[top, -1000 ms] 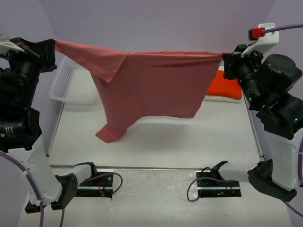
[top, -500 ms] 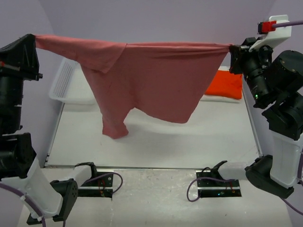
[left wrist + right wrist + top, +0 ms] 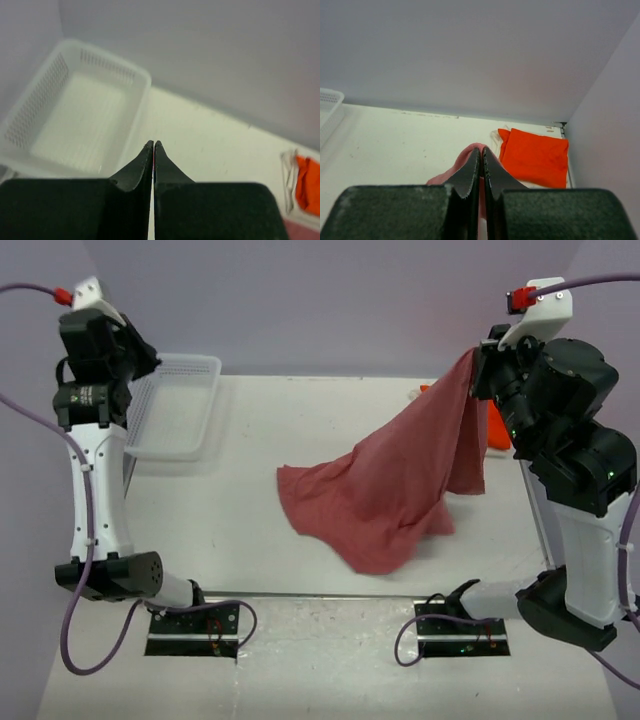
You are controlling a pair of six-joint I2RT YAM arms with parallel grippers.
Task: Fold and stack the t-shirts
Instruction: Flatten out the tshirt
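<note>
The rose-red t-shirt (image 3: 385, 495) hangs by one corner from my right gripper (image 3: 478, 365), which is shut on it high above the table's right side. The rest of the shirt slopes down and lies crumpled on the table's middle. In the right wrist view the pink cloth (image 3: 465, 157) bulges between the closed fingers of the right gripper (image 3: 481, 150). The orange t-shirt (image 3: 535, 155) lies folded at the back right on top of a white t-shirt (image 3: 540, 184). My left gripper (image 3: 148, 358) is raised at the far left, shut and empty, its tips (image 3: 153, 144) pressed together.
A white mesh basket (image 3: 190, 358) stands at the back left, below the left gripper, and looks empty in the left wrist view (image 3: 145, 80). A sliver of the orange shirt (image 3: 493, 425) shows behind the right arm. Walls close in the back and both sides.
The left gripper has let go of the rose-red shirt and swung back upright over the basket. The shirt's left side has dropped onto the table. The right gripper still holds its corner.
</note>
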